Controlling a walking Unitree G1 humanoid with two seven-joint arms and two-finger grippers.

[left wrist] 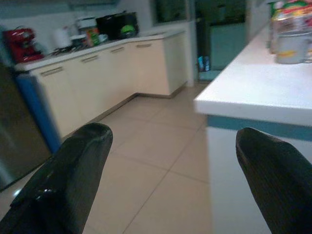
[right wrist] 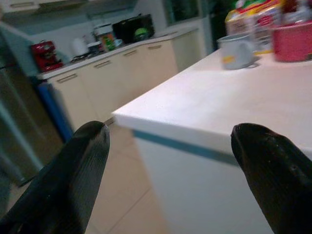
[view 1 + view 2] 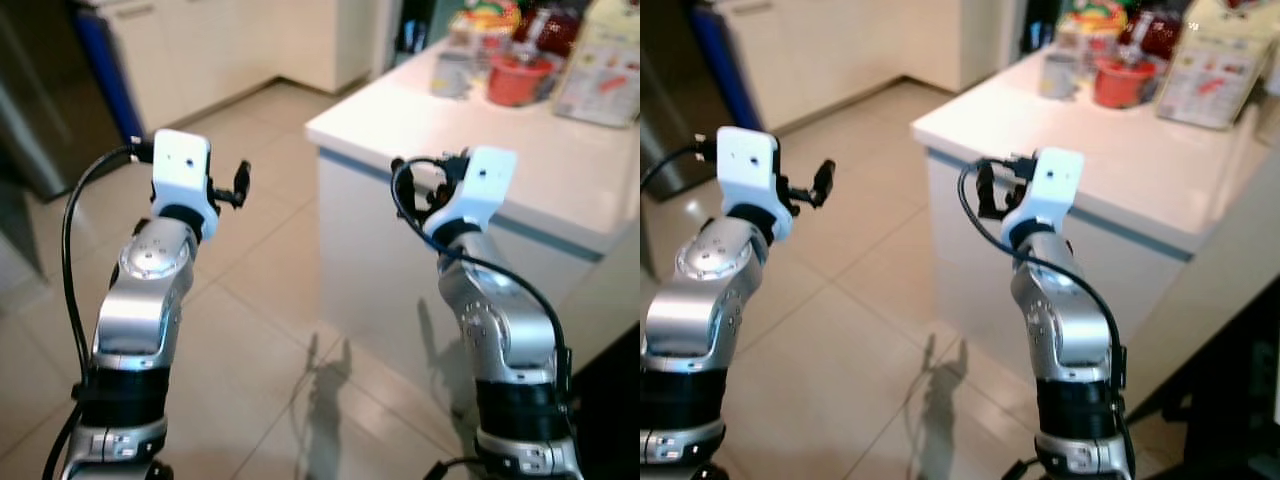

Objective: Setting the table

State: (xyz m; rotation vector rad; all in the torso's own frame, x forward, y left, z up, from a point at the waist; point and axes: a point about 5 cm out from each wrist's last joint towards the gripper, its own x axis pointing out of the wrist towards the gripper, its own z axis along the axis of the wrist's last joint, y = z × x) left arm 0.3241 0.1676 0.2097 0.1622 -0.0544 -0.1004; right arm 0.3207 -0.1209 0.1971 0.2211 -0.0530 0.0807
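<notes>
A white table point(image 3: 470, 130) stands ahead on my right, its near corner close to my right arm point(image 3: 500, 320). At its far end sit a grey cup point(image 2: 237, 50), a red bowl point(image 3: 517, 78) and several food packages point(image 3: 600, 65). My right gripper point(image 2: 169, 129) is raised and open with nothing in it, just short of the table's corner. My left arm point(image 3: 150, 270) is raised over the tiled floor, left of the table. The left gripper point(image 1: 173, 134) is open too and holds nothing.
Cream kitchen cabinets point(image 1: 97, 83) run along the far wall, with a red coffee machine point(image 1: 19, 44) and other appliances on their counter. A dark fridge point(image 3: 30, 100) and a blue object point(image 3: 105, 70) stand at the far left. Tiled floor point(image 3: 270, 300) lies between me and them.
</notes>
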